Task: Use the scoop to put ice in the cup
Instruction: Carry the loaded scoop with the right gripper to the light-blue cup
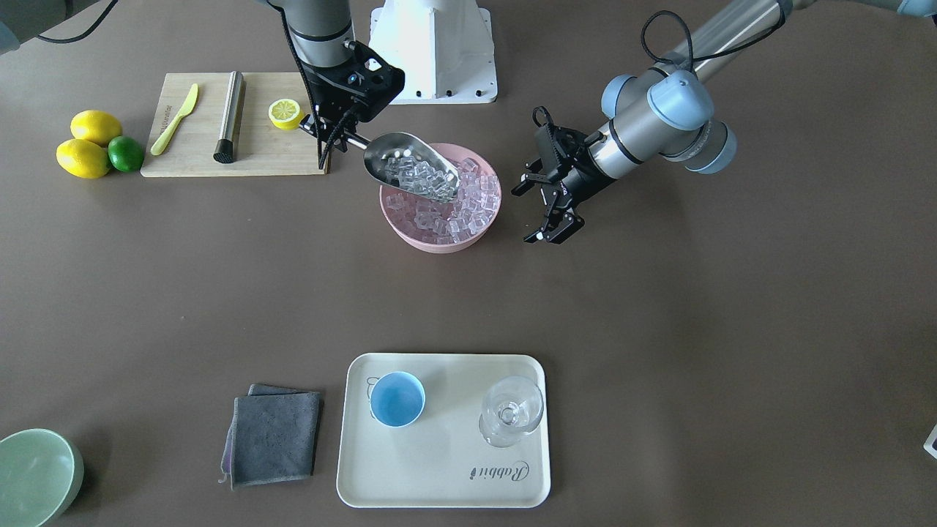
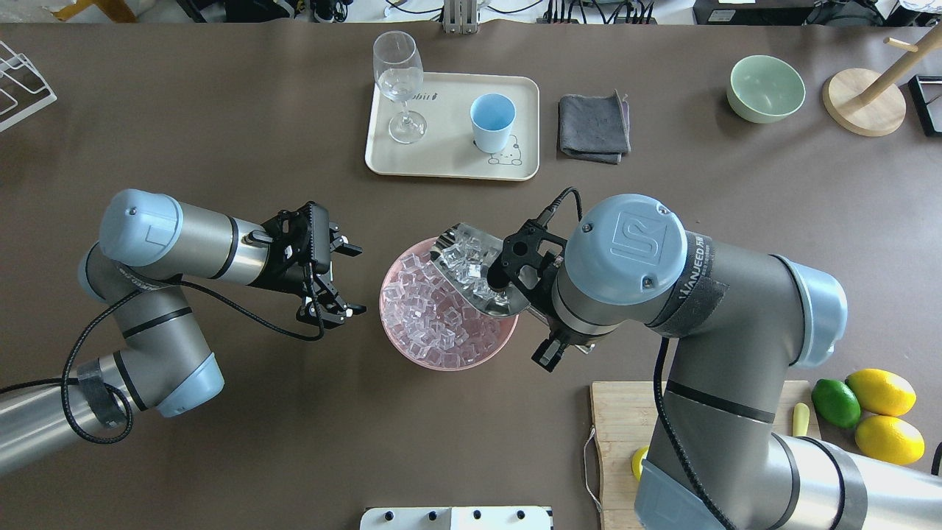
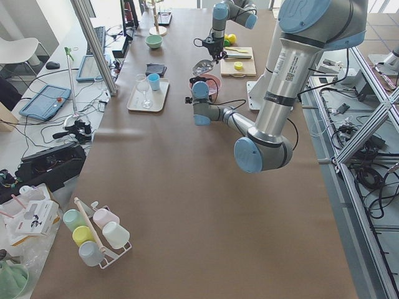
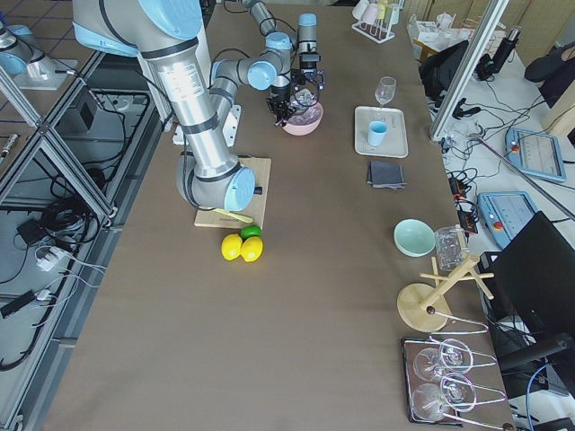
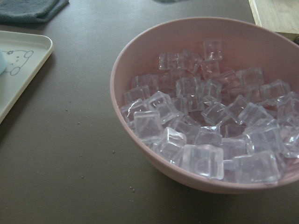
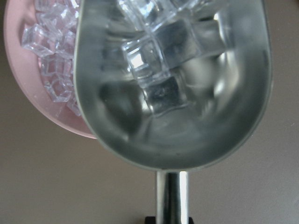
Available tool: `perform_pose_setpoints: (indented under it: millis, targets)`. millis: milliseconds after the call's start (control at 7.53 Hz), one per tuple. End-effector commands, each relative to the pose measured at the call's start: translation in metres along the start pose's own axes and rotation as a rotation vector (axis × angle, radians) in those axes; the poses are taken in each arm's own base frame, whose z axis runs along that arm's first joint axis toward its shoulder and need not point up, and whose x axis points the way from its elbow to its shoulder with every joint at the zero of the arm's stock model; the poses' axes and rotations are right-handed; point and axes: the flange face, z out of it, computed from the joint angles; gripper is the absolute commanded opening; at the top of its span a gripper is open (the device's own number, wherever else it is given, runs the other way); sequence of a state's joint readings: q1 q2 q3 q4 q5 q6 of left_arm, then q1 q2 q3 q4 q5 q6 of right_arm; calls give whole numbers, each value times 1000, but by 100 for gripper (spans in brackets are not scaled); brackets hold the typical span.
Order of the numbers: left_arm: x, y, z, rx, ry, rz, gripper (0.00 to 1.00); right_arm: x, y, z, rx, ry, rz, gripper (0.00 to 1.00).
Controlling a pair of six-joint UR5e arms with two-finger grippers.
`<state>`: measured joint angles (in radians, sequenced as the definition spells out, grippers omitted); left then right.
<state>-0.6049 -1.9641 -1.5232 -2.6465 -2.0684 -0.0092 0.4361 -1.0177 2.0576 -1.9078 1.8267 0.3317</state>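
Table (image 1: 659, 329): brown surface on which all items are laid out.

Left gripper (image 2: 355, 280): held just beside the pink bowl, above the table. Its jaws are spread wide and nothing is held between them.

Right gripper (image 1: 329, 132): clamped on the scoop's thin rod handle, at the bowl's robot side.

Tray (image 1: 439, 468): cream, set well apart from the bowl on the operators' side.

Pink bowl (image 1: 432, 245): placed between the two grippers and filled with cubes.

Scoop (image 1: 381, 157): held over the bowl's robot-side rim, trough facing up, with several cubes lying in it.

Cup (image 1: 397, 399): stood upright on the tray, near a stemmed glass (image 1: 511, 413).

Ice (image 1: 468, 212): mostly heaped in the bowl, the remainder carried in the scoop.
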Motion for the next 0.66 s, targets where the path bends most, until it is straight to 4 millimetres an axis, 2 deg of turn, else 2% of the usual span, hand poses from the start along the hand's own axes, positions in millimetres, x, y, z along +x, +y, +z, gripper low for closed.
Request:
perform_pose_setpoints:
  millis: [0,266,531]
  targets:
    - [0,4,-3,-12,24,-8,98,15,-3,-6,11,10,121,0]
    - [0,4,-3,-13,27,-8,98,43,-9,-2,-10,21,217,0]
    - [5,4,0,-13,38,-5,98,94,-16,0,-47,-1,315,0]
